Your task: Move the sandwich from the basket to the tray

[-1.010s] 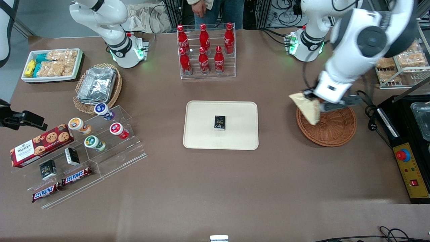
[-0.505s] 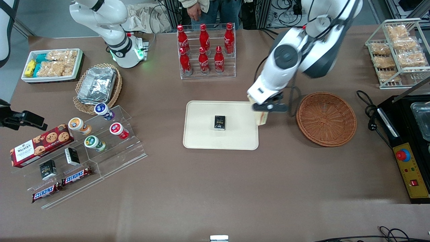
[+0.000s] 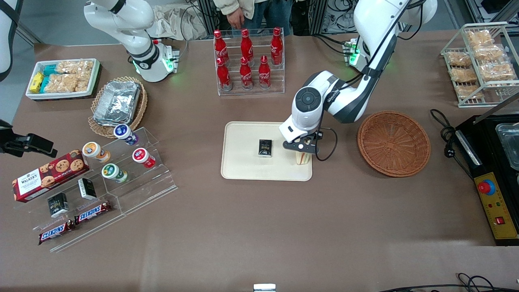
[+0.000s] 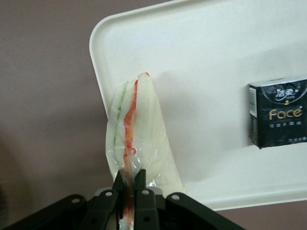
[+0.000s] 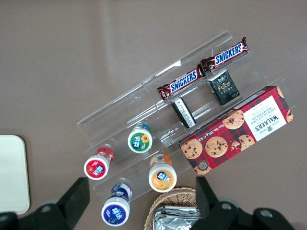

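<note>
Brown tabletop fills the front view; at centre frame the cream-beige rectangular plastic tray (image 3: 243, 168) carries a small black box (image 3: 265, 147). Over the tray's right edge, the left arm's gripper (image 3: 302, 148) pinches the wrapped triangular white-bread sandwich (image 3: 303, 157), hanging just below it. Right of centre sits the round reddish-brown wicker basket (image 3: 393, 143).

Wrist view: the gripper (image 4: 130, 184) clamps the sandwich (image 4: 139, 139) by one end, over the tray (image 4: 216, 72) corner.

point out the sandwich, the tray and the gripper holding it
sandwich (image 4: 139, 139), left wrist view, on its wrapped white bread face
tray (image 3: 243, 166), front view, on a bare part of its floor
gripper (image 4: 129, 184), left wrist view, between its fingertips
</note>
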`<move>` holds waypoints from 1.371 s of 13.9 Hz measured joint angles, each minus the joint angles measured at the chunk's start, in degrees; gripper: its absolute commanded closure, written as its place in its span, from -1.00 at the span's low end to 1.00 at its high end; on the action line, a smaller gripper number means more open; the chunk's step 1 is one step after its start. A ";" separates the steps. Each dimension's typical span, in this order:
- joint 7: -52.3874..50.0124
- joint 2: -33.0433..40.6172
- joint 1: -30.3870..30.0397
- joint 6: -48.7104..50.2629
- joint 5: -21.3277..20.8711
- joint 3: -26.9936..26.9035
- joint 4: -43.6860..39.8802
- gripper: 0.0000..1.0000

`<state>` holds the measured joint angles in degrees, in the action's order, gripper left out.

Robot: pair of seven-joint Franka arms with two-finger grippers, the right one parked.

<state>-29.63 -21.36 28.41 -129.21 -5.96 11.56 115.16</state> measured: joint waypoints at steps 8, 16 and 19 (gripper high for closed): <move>-2.41 1.22 0.65 1.83 -3.46 -0.20 -2.16 -1.00; 1.68 22.40 0.45 22.35 3.49 -9.49 -8.08 -1.00; 14.01 26.55 0.27 34.14 5.73 -18.77 -12.03 -1.00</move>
<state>-15.62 5.19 28.68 -95.07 -0.24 -7.22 103.14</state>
